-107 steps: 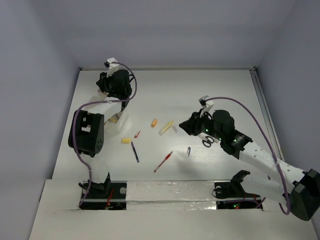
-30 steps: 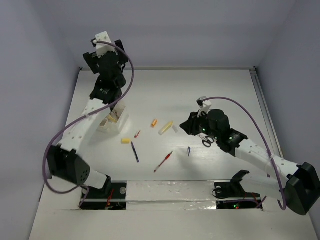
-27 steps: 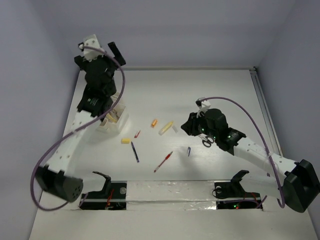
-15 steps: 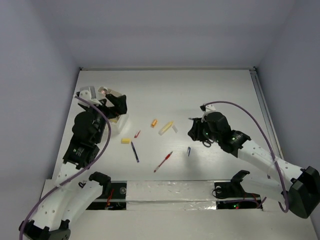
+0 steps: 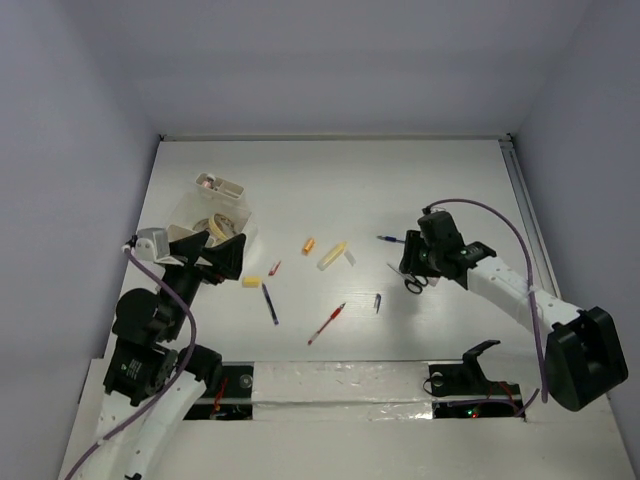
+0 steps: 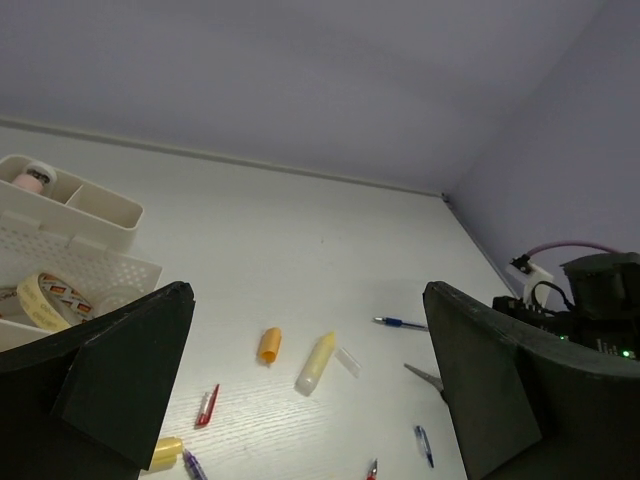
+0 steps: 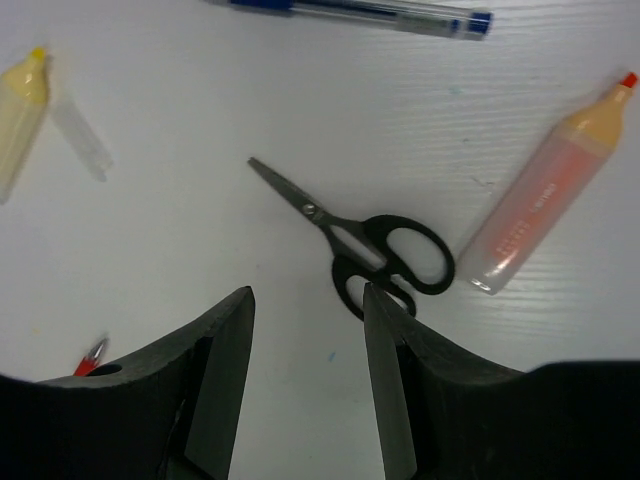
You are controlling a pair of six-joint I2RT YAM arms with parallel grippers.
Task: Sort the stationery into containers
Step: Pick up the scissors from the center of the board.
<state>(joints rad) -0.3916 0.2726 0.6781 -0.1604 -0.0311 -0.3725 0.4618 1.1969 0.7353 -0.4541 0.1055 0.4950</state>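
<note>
Right, white table (image 5: pixel 400 180) w/ both arms on the near edge: L arm (image 5: pixel 150 320) bent up on the left side, R arm (image 5: pixel 505 290) stretched low across the right. Clear divided box (image 6: pixel 95 215) sits far-left on the table. Its big compartment holds a yellowish tape roll (image 6: pixel 42 298), and a small far compartment has a pink-topped bit (image 6: pixel 33 178). L gripper (image 5: pixel 212 250) hangs at the box's near edge, jaws spread wide w/ nothing btwn them, wrist cam looking out across the table. R gripper (image 7: pixel 307 300) points down at the table right of centre, jaws partly apart and gripping nothing, only bare table btwn the fingers

Loose stationery, all on the table outside the box:
- Black-handled scissors (image 7: pixel 375 250) lie w/ blades together right under the R gripper. One handle loop is partly hidden behind a fingertip (image 7: pixel 390 340), blades pointing away from it
- Peach highlighter (image 7: pixel 545 200) is just beside the handles, can't tell if touching
- Blue pen (image 7: pixel 350 10) lies further out, past the scissors
- Red pen (image 5: pixel 327 323) and dark blue pen (image 5: pixel 270 303) lie mid-table toward the front
- Yellow highlighter (image 5: pixel 332 255) is mid-table w/ a clear cap (image 7: pixel 82 140) just beside it
- Small stuff: orange cap (image 5: pixel 308 245) near the yellow highlighter, yellow bit (image 5: pixel 251 282) and red clip (image 5: pixel 274 268) closer to the box, blue stub (image 5: pixel 377 302) btwn red pen and scissors
</note>
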